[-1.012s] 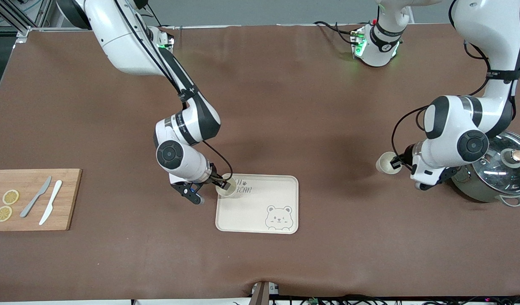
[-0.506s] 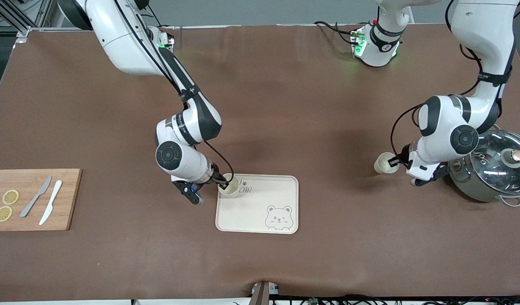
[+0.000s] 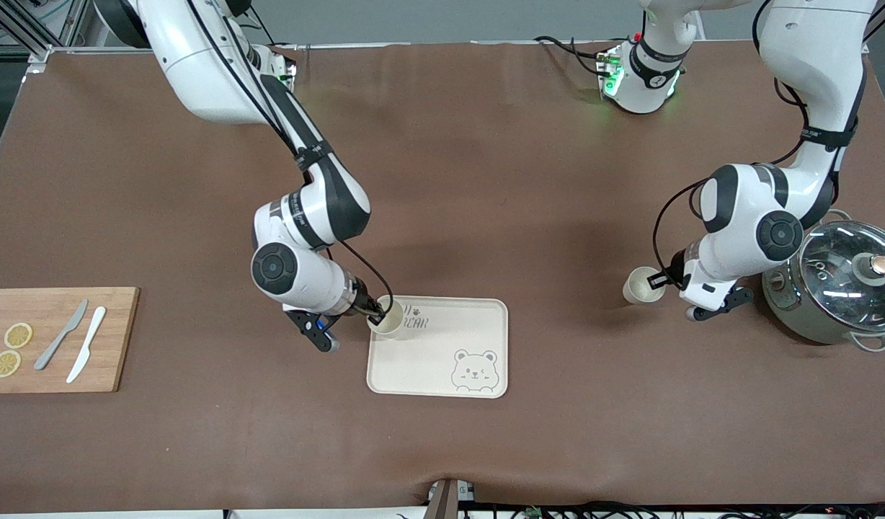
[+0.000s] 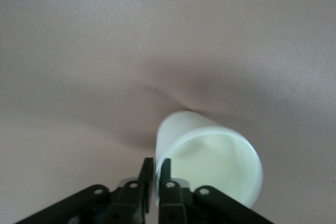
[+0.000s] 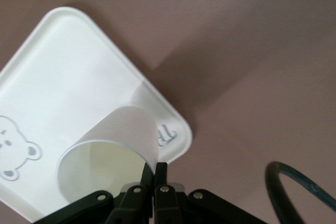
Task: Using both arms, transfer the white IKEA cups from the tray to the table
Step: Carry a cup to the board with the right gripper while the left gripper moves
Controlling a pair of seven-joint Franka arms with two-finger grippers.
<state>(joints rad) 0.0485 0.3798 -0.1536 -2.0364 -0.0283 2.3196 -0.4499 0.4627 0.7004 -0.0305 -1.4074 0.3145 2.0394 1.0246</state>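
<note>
From the front, two white cups show, one per arm. The right gripper (image 3: 380, 315) is clamped on the rim of the first cup (image 3: 387, 318), over the tray's corner nearest the right arm's base. The left gripper (image 3: 659, 279) is clamped on the rim of the second cup (image 3: 641, 285), over bare table between the tray and the pot. Both cups have their mouths facing up, long axes roughly upright. There is one cream tray (image 3: 442, 364) with a bear print, one grey-green pot (image 3: 835, 292) with a glass lid at the left arm's end, and one wooden cutting board (image 3: 53, 339) at the right arm's end carrying two knives (image 3: 75, 342) and two lemon slices (image 3: 11, 349). The table (image 3: 486, 180) is covered in a brown mat, slightly wrinkled at its edge nearest the camera.

In the left wrist view, the fingers (image 4: 167, 184) pinch the second cup's (image 4: 210, 161) wall, one inside and one outside, above plain brown mat; whether it touches the mat cannot be told.

In the right wrist view, the fingers (image 5: 161, 179) pinch the first cup's (image 5: 113, 150) rim the same way, above the tray's (image 5: 63, 82) corner beside its lettering.
</note>
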